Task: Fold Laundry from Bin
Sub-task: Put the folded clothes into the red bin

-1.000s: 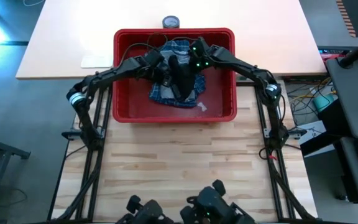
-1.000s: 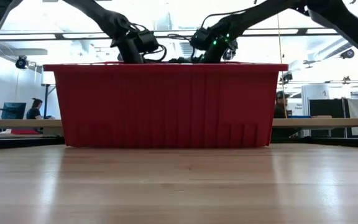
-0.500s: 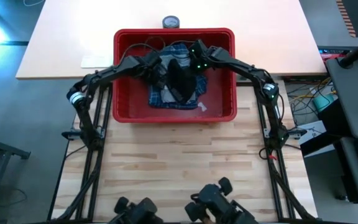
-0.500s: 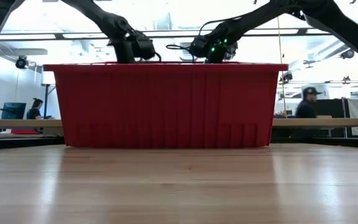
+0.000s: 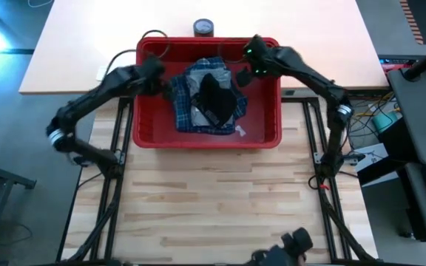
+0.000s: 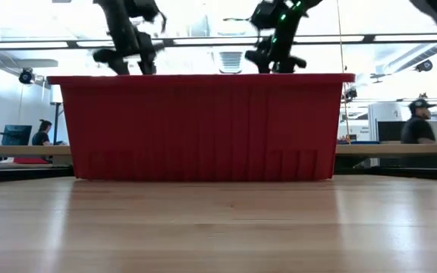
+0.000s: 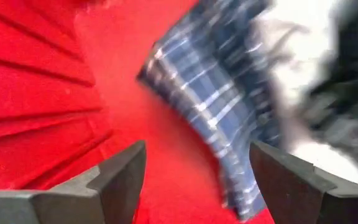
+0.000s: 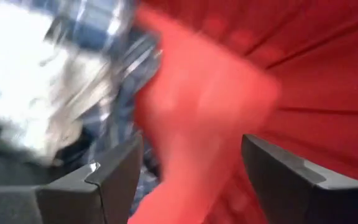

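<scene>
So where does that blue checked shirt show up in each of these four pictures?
High view: the plaid shirt lies in the middle of the red bin, under a black garment.
Low view: not visible; the bin's front wall hides it.
Left wrist view: centre to right, on the red floor.
Right wrist view: top left, blurred.
Shared landmark: the red bin.

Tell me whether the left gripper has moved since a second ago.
Yes. The left gripper has pulled away from the laundry pile toward the left wall of the red rectangular plastic bin.
</scene>
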Motion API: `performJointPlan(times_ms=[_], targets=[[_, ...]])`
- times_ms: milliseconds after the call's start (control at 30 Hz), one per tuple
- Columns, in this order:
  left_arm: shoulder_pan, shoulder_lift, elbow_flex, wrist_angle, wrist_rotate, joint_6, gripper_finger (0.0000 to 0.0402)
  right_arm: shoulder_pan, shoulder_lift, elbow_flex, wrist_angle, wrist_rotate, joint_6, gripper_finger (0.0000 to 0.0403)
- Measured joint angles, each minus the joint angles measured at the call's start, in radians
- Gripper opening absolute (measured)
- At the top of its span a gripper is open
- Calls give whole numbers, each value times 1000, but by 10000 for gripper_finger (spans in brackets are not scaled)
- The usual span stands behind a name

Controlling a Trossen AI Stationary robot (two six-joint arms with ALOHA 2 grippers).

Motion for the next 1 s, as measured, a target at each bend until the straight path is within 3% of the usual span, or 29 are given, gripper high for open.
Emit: performJointPlan(times_ms=[133, 333, 467, 567, 667, 767, 900, 1000], targets=[[-111, -206, -136, 138, -32, -18, 261, 58, -85, -16, 25, 6, 11, 255], [-259, -516, -377, 322, -64, -56, 249, 236, -206, -102, 153, -81, -90, 218], [-367, -685, -526, 444, -58, -77, 241, 378, -246, -235, 304, -86, -219, 162], [-456, -775, -615, 498, -59, -96, 234, 419, -244, -329, 405, -69, -237, 93], [-533, -822, -681, 529, -59, -103, 232, 403, -222, -401, 506, -1, -236, 25], [-583, -832, -724, 530, -68, -126, 231, 365, -169, -450, 594, 77, -250, 17], [-609, -798, -769, 534, -69, -150, 231, 290, -77, -451, 708, 40, -328, 10], [-609, -762, -802, 530, -70, -158, 231, 234, -10, -418, 774, 73, -361, 9]])
